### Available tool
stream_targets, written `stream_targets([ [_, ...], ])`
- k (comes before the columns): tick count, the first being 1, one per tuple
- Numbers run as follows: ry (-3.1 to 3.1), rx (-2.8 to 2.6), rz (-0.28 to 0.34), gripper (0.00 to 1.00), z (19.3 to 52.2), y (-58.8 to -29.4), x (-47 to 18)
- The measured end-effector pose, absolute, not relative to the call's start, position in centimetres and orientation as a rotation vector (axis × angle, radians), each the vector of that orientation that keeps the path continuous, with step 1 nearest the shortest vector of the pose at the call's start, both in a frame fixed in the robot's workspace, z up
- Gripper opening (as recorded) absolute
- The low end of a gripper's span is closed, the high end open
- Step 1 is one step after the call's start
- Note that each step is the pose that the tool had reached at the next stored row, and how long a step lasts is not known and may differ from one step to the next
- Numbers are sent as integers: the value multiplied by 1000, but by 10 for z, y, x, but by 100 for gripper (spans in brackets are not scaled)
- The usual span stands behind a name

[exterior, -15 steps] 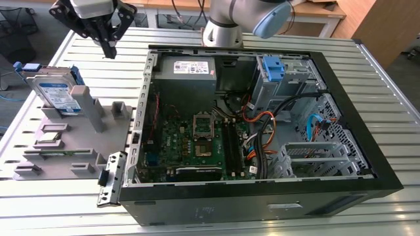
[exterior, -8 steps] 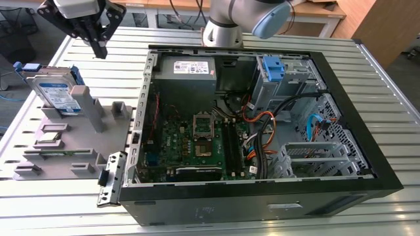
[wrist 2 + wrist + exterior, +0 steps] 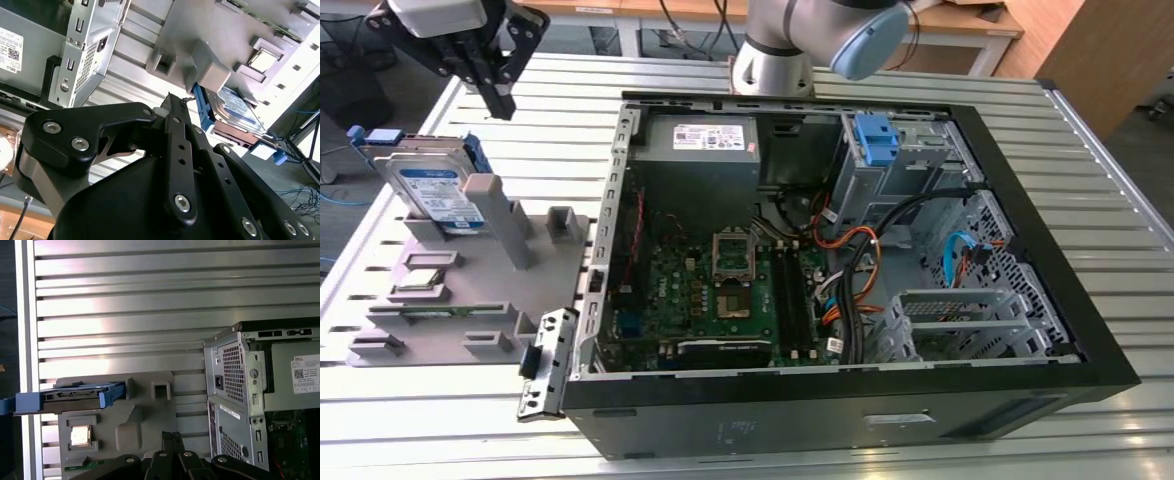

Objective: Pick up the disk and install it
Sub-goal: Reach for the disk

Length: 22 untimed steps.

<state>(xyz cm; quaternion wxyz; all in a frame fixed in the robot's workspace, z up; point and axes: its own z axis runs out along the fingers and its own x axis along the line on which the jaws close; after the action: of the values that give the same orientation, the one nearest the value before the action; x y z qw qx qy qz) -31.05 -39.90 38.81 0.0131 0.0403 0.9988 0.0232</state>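
case [image 3: 1101, 345] open on worktop [image 3: 1121, 200]: board [image 3: 720, 290], psu [image 3: 707, 140], cables [image 3: 854, 250], blue bracket [image 3: 874, 140] inside | grey holder [image 3: 507, 225] beside case: disk [image 3: 438, 195] standing on edge in its slot, chip [image 3: 80, 436] in a recess | hand [image 3: 499, 104] clenched, empty, hovering above disk, toward the exterior view's right, apart

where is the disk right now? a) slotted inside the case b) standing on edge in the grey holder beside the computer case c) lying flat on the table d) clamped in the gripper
B: the disk stands on edge in the grey holder, outside the computer case, with the gripper above it and apart.
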Motion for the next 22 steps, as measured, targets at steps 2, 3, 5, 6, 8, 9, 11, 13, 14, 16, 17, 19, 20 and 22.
stream_targets([
  [2, 3112, 126, 72, 11, 388, -399, -315],
  [3, 3112, 127, 72, 11, 388, -399, -317],
  [5, 3112, 127, 72, 11, 388, -399, -322],
  [6, 3112, 128, 72, 11, 387, -399, -324],
  [8, 3112, 129, 72, 11, 387, -399, -327],
  [9, 3112, 129, 72, 11, 387, -399, -329],
  [11, 3112, 130, 72, 11, 387, -399, -333],
  [13, 3112, 130, 72, 11, 387, -399, -337],
  [14, 3112, 131, 72, 11, 387, -399, -339],
  [16, 3112, 131, 72, 11, 387, -399, -342],
  [17, 3112, 131, 72, 11, 387, -399, -343],
  [19, 3112, 131, 72, 11, 387, -399, -343],
  [20, 3112, 131, 72, 11, 387, -399, -343],
  [22, 3112, 131, 72, 11, 387, -399, -343],
])
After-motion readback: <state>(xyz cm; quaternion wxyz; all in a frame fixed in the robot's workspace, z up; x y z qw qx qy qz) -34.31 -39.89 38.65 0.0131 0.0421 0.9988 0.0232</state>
